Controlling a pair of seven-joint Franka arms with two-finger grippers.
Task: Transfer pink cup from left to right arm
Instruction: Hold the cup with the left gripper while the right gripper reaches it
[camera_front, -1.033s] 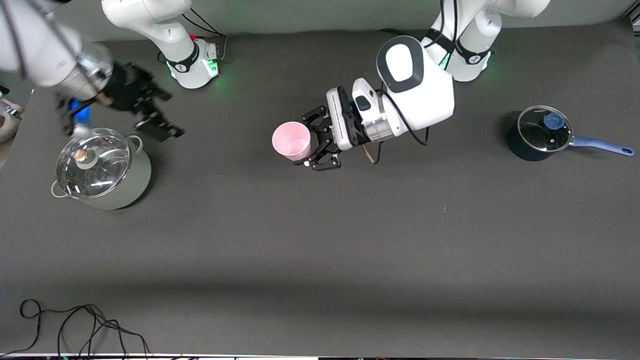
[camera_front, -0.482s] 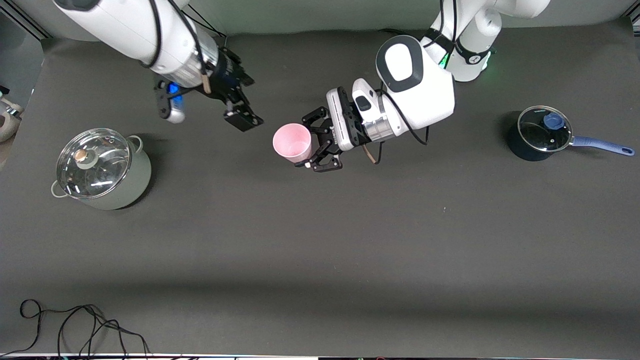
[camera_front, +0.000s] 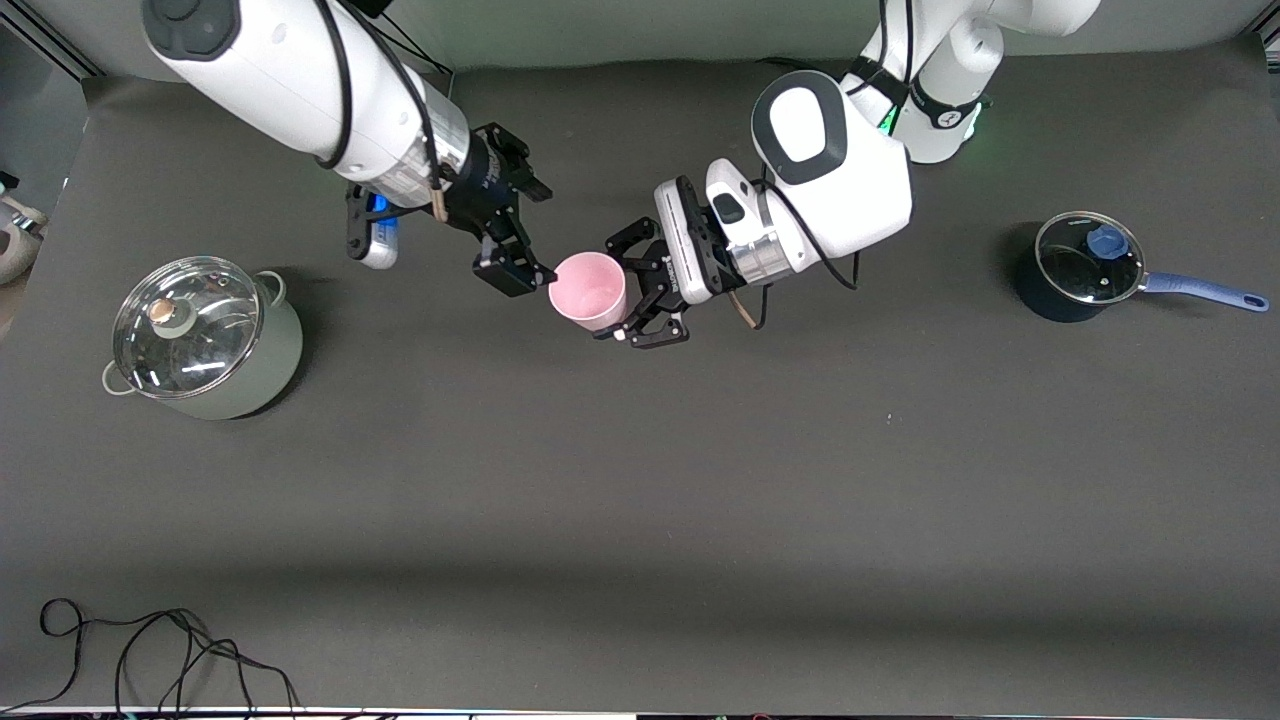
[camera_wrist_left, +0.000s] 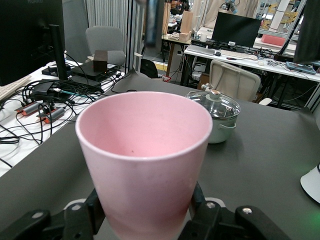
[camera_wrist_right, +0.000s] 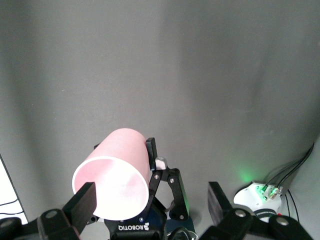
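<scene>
The pink cup (camera_front: 590, 288) hangs in the air over the middle of the table, roughly upright. My left gripper (camera_front: 625, 290) is shut on its narrow lower end, one finger on each side. Its mouth points upward. In the left wrist view the pink cup (camera_wrist_left: 145, 160) fills the middle, above the left gripper (camera_wrist_left: 145, 215). My right gripper (camera_front: 537, 235) is open and sits right beside the cup's rim. In the right wrist view the pink cup (camera_wrist_right: 115, 180) overlaps one finger of the right gripper (camera_wrist_right: 150, 195); I cannot tell whether they touch.
A grey-green pot with a glass lid (camera_front: 205, 340) stands toward the right arm's end. A dark blue saucepan with a lid (camera_front: 1080, 265) stands toward the left arm's end. A black cable (camera_front: 150, 650) lies at the table's near edge.
The right arm has swung from over the grey-green pot across to the cup's rim, its gripper staying open. The left gripper has held the cup almost still.
</scene>
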